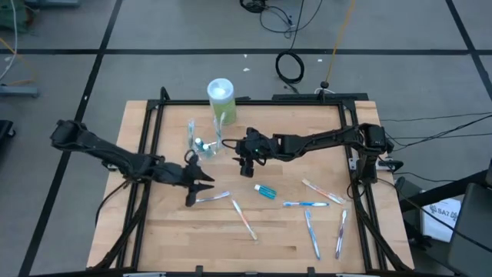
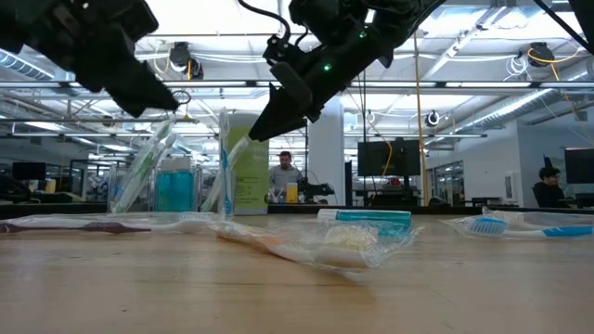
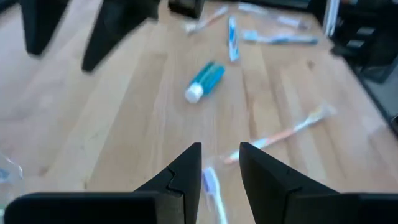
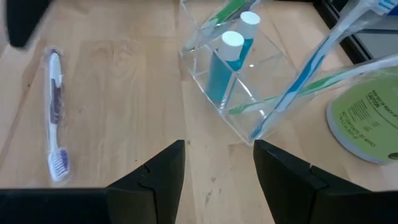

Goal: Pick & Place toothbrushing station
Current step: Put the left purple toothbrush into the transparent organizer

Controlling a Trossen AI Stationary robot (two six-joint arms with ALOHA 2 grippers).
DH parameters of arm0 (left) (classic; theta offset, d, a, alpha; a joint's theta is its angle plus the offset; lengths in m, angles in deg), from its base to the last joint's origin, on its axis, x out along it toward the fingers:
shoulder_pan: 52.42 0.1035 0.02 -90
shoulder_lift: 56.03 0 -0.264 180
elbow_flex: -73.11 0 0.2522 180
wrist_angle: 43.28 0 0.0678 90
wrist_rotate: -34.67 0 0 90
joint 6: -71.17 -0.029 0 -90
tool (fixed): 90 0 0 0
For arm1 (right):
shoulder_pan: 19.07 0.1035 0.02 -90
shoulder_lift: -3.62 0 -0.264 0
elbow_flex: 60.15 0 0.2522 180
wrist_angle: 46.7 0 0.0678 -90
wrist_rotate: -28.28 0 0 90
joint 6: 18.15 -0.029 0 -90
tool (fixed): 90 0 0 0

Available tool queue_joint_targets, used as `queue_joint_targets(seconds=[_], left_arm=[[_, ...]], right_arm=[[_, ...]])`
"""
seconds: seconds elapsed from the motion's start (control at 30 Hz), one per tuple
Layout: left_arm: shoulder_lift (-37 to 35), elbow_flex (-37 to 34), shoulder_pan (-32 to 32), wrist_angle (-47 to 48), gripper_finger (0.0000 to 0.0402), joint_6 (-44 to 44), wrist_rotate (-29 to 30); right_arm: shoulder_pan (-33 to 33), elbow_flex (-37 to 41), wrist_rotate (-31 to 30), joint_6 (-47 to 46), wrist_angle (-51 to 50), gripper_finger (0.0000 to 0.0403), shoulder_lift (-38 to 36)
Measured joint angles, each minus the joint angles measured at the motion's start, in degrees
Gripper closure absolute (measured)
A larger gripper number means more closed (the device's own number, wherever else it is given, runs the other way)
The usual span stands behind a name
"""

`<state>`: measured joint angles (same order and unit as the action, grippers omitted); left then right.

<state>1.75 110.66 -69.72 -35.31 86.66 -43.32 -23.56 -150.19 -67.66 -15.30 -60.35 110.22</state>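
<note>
The clear plastic cup (image 1: 201, 145) stands at the table's far middle, holding two blue white-capped tubes (image 4: 225, 65) and a few toothbrushes (image 4: 305, 78). A third blue tube (image 1: 265, 191) and several toothbrushes lie flat on the wood. My right gripper (image 4: 217, 146) hangs open just right of the cup, above the table. My left gripper (image 3: 219, 149) is open too, its fingers pointing down at a slant above the head (image 3: 211, 183) of a wrapped toothbrush (image 1: 213, 198) at the table's left middle.
A tall green container with a white lid (image 1: 221, 100) stands just behind the cup. Loose toothbrushes lie at the near middle (image 1: 244, 219) and near right (image 1: 306, 204), (image 1: 323, 191), (image 1: 311, 233), (image 1: 340, 232). A black frame rail (image 1: 146, 146) borders the table.
</note>
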Motion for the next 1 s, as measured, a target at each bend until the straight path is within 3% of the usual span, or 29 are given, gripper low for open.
queue_joint_targets(seconds=[0.33,0.57,1.0], left_arm=[[8.73,0.00,-0.09,-0.42,0.0288,6.77,-0.20],[13.32,0.00,-0.09,-1.48,0.0286,7.34,-4.11],[21.24,0.00,-0.16,-5.08,0.0182,7.14,-4.98]], right_arm=[[0.10,0.00,0.15,-0.60,0.01,0.0218,0.00],[0.10,0.00,0.17,-0.53,0.03,0.0219,0.00],[0.10,0.00,0.20,-0.63,0.02,0.0221,0.00]])
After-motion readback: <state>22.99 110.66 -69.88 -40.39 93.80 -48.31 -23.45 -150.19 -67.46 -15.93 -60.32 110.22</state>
